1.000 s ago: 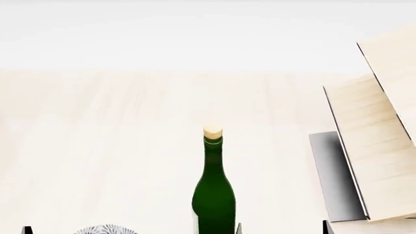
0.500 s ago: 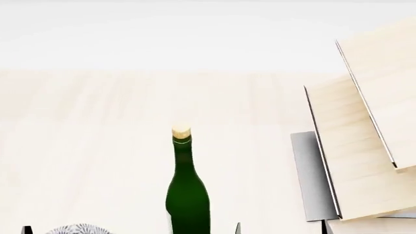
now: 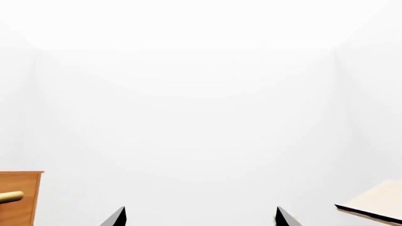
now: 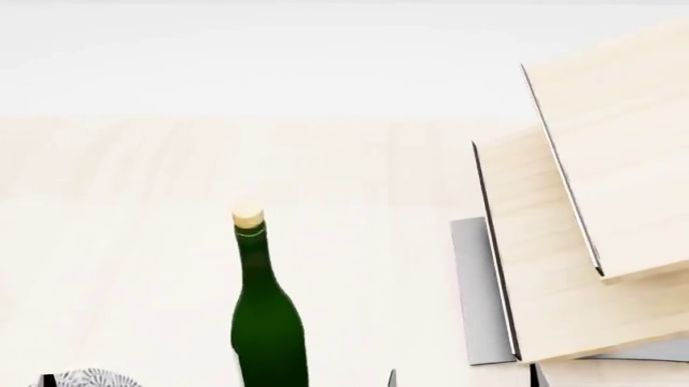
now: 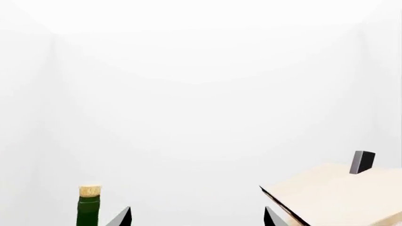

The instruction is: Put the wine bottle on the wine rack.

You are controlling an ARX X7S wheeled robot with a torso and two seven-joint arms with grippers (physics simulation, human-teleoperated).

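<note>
The wine bottle (image 4: 267, 322) stands upright on the pale table, dark green with a tan cork. In the right wrist view the wine bottle (image 5: 89, 207) shows just outside one finger. The wine rack (image 4: 560, 242), made of tilted pale boards on a grey metal base, stands to the bottle's right. The right wrist view shows a board of the wine rack (image 5: 333, 193) and its black block (image 5: 363, 161). My right gripper (image 5: 197, 217) is open and empty, low between bottle and rack (image 4: 463, 380). My left gripper (image 3: 199, 217) is open, with nothing between its fingers.
A patterned grey-white bowl (image 4: 86, 379) peeks in at the near left of the wooden table (image 4: 140, 201). In the left wrist view a brown cabinet (image 3: 19, 197) with a brass handle lies off to one side, and a corner of a rack board (image 3: 377, 202) to the other.
In the head view the bottle and rack have slid steadily to the left, and more of the rack shows. The finger tips keep their places at the frame's lower edge.
</note>
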